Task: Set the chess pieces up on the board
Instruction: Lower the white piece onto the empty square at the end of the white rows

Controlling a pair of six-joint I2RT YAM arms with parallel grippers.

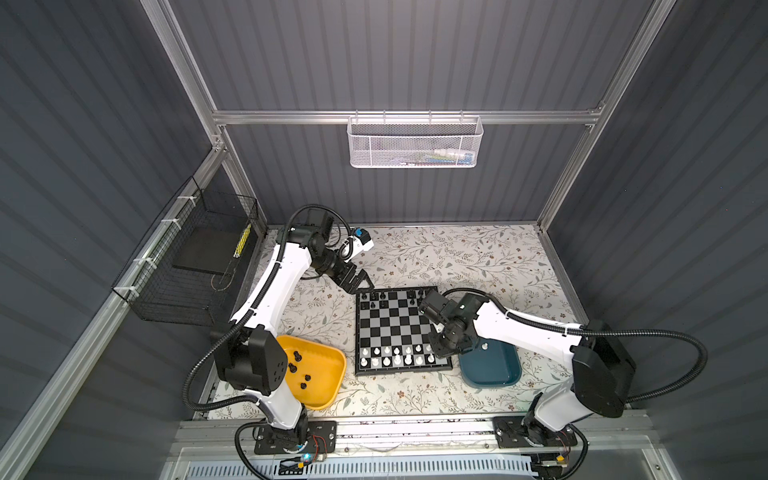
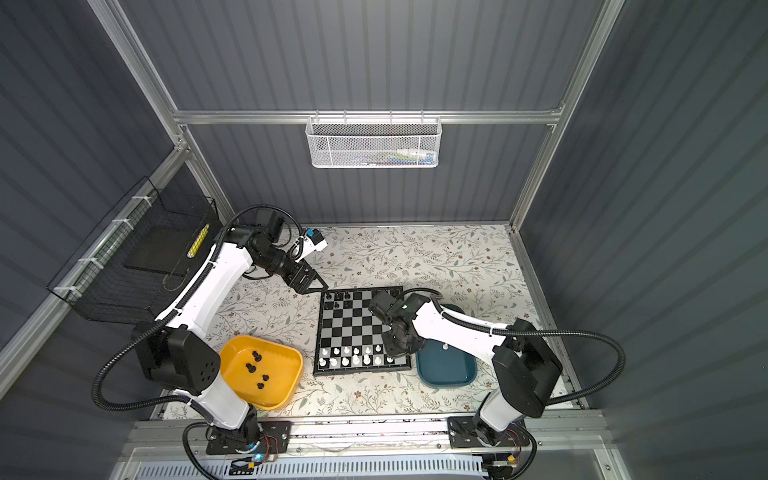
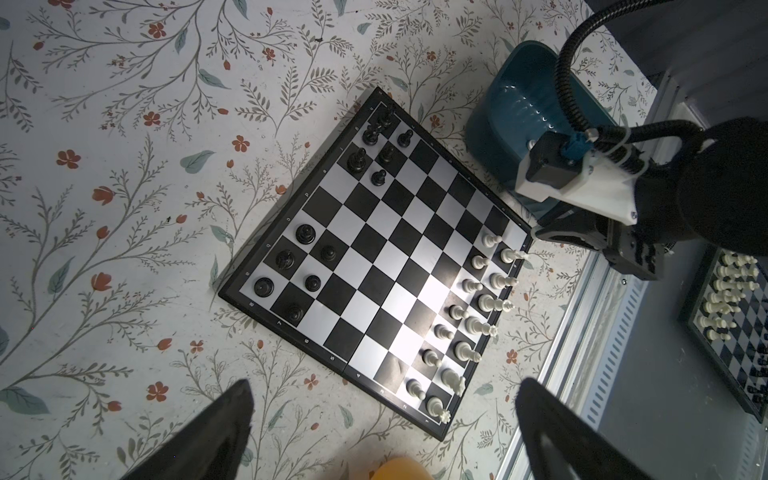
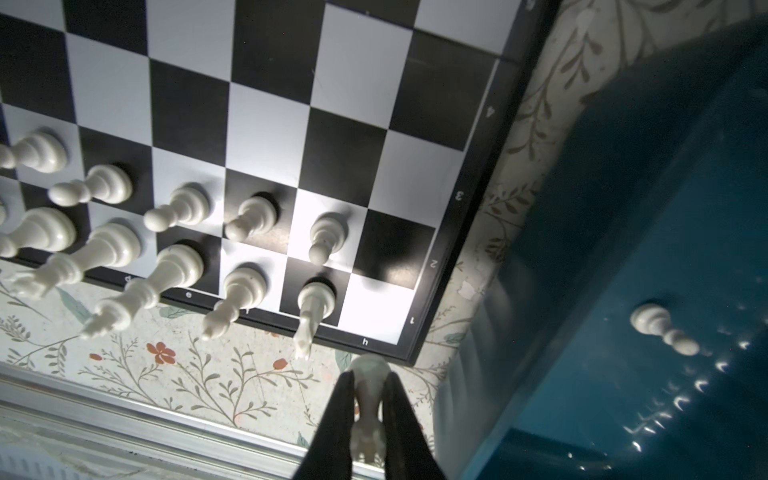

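the board (image 1: 400, 325) lies mid-bench, its edges square to both top views. white chess pieces (image 1: 397, 360) stand in two rows along its 6 o'clock edge, black chess pieces (image 1: 373, 296) along its 12 o'clock edge. from above the black ones are only dark specks. my left wrist camera sorts them out: twelve black chess pieces (image 3: 357, 160) on the board (image 3: 395, 257), in two clusters with bare squares between.

the right wrist camera shows what neither top view can. the two corner squares by the letter h are bare. my right tool (image 4: 370, 376) is pinched tight on a white piece (image 4: 369, 399), held just off the rim at that corner. the piece is too blurred to tell its kind. in a top view my right tool (image 1: 440, 353) sits under its own wrist at the board's 5 o'clock corner, its grip hidden.

at 4 o'clock from the board lies the teal tray (image 1: 494, 368) with a single white pawn (image 1: 484, 345) in it. the right wrist view shows the white pawn (image 4: 660, 328) well apart from the tray's walls. at 8 o'clock lies the yellow tray (image 1: 322, 376) with four loose black pieces (image 1: 297, 355), its 9 o'clock side hidden under my left arm.

my left tool (image 1: 365, 287) hangs at the board's 11 o'clock corner, spread wide and holding nothing. its fingers (image 3: 224, 424) frame the board in its own camera.
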